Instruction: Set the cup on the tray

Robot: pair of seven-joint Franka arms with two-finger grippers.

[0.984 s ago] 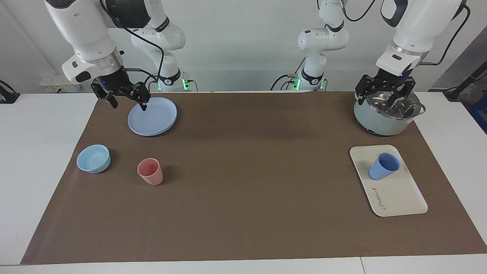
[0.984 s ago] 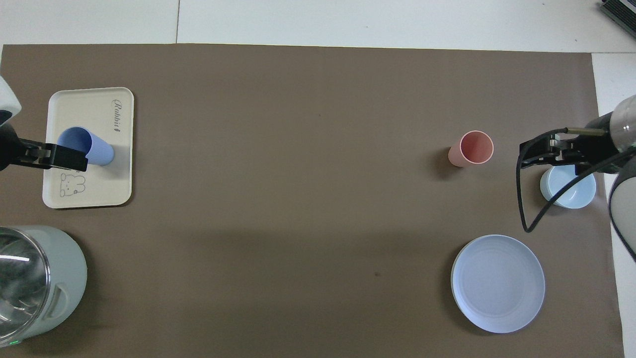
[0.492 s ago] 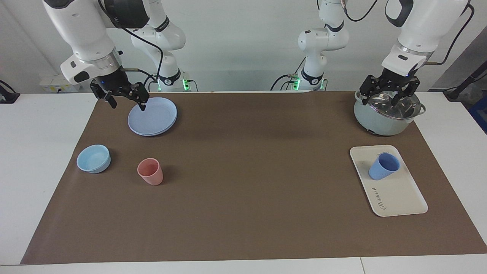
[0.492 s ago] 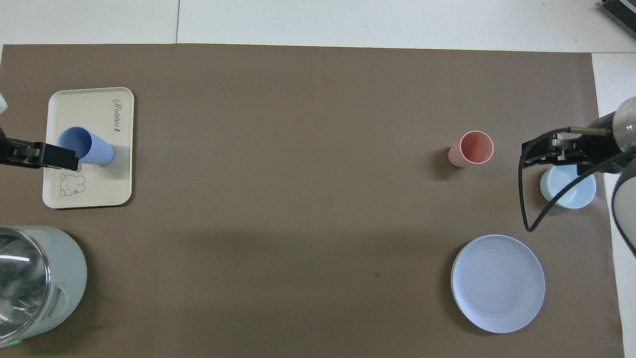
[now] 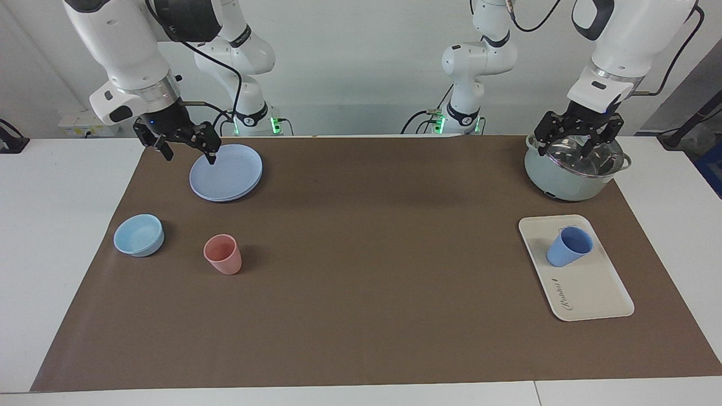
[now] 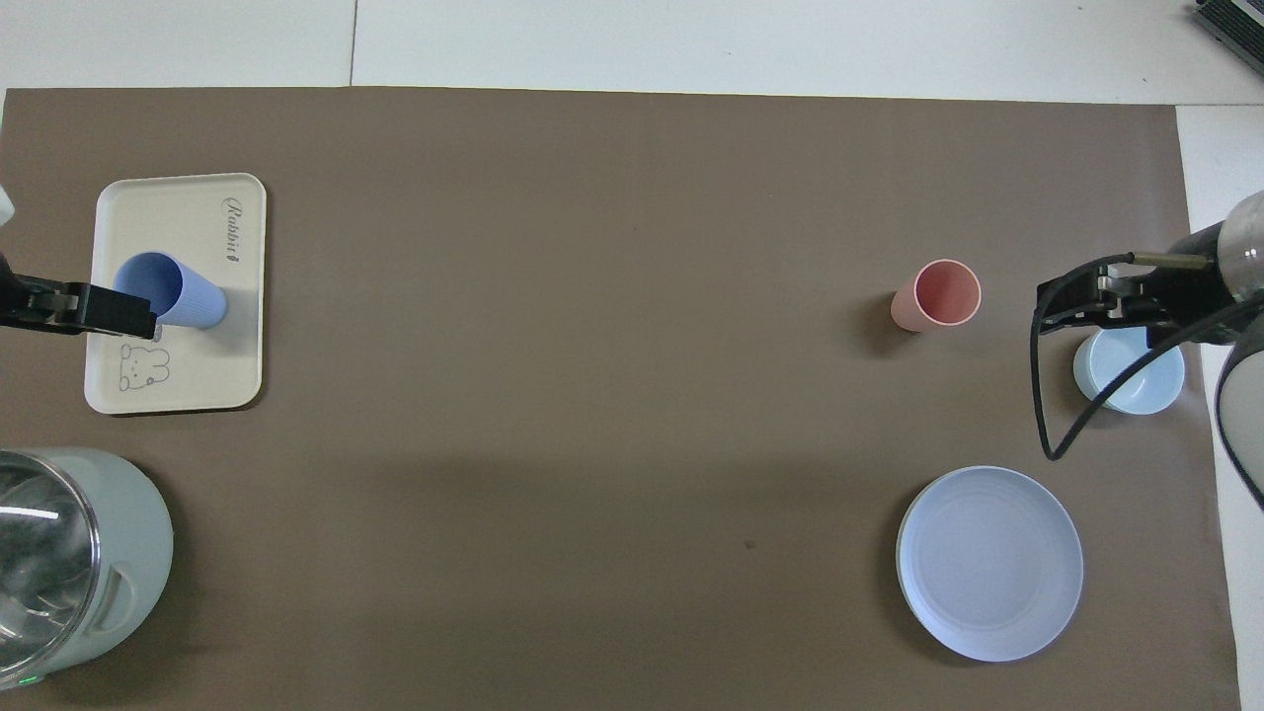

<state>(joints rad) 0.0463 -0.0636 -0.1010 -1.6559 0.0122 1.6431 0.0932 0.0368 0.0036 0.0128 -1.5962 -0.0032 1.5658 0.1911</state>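
Observation:
The blue cup [image 5: 568, 248] stands upright on the cream tray [image 5: 592, 290] toward the left arm's end of the table; the overhead view shows the cup [image 6: 170, 291] in the middle of the tray [image 6: 188, 380], beside the bear drawing. My left gripper [image 5: 566, 148] is open and empty, raised near the tray, apart from the cup; in the overhead view the gripper [image 6: 114, 312] overlaps the cup's rim. My right gripper [image 5: 190, 157] is open and empty, in the air over the table, and waits; it also shows in the overhead view [image 6: 1065, 306].
A pale green pot [image 5: 564, 177] with a glass lid stands nearer to the robots than the tray. Toward the right arm's end lie a round blue plate [image 5: 227, 172], a light-blue bowl [image 5: 139, 234] and a pink cup [image 5: 223, 255].
My left gripper has moved only slightly. The cup stays on the tray. The right arm has hardly moved.

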